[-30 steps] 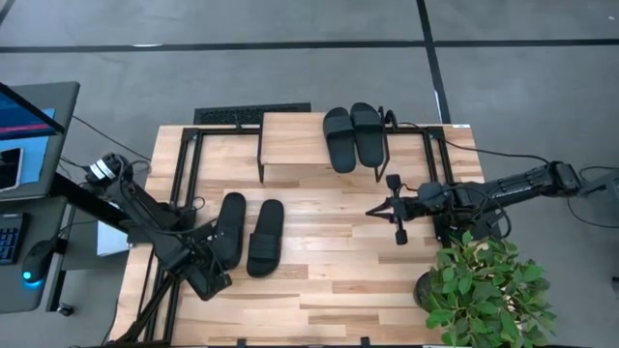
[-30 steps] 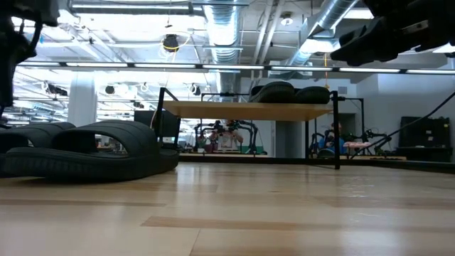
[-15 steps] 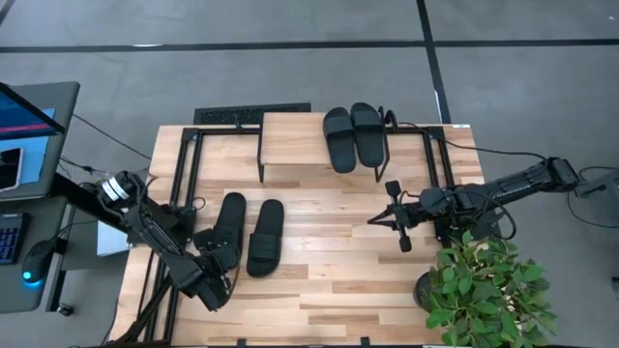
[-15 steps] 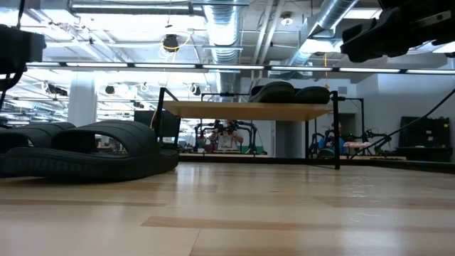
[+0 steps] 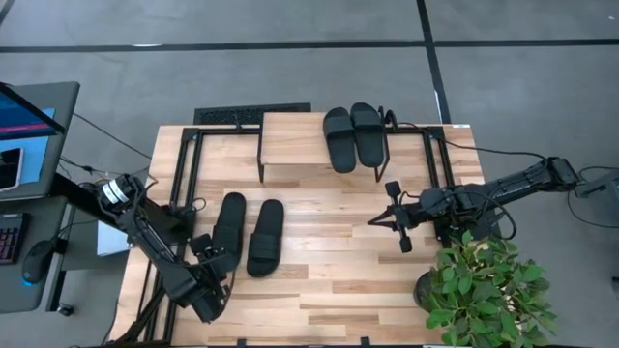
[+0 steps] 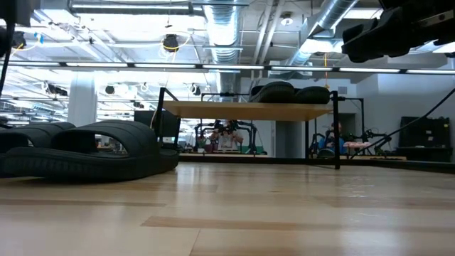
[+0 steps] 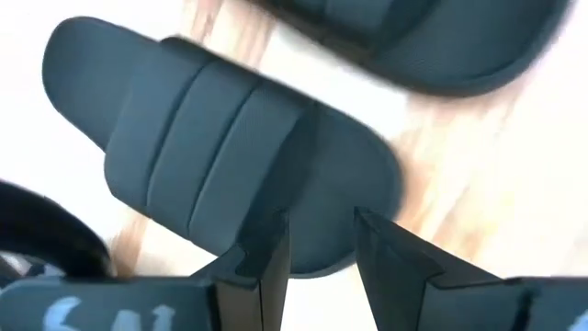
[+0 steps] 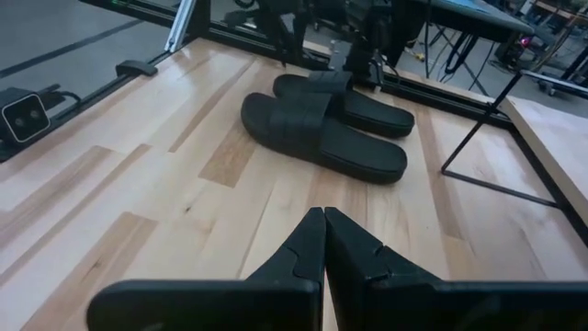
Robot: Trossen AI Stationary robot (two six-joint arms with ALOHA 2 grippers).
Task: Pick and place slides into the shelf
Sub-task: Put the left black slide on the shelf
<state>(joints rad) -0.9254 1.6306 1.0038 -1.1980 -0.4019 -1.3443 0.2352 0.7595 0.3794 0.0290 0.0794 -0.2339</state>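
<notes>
Drawn back toward the table's near-left corner, the left gripper (image 5: 208,253) hovers fingers parted at the toe of one of two slides (image 5: 248,235) on the tabletop. Two more slides (image 5: 354,136) lie on the shelf (image 5: 293,143). The right gripper (image 5: 395,215), fingers closed, hangs mid-table.

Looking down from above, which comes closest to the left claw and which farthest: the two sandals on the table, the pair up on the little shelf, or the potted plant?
From the left gripper:
1. Left table slide, right beside it.
2. Right table slide, just beyond.
3. Slides on the shelf, far edge.
4. Plant, right corner.
</notes>
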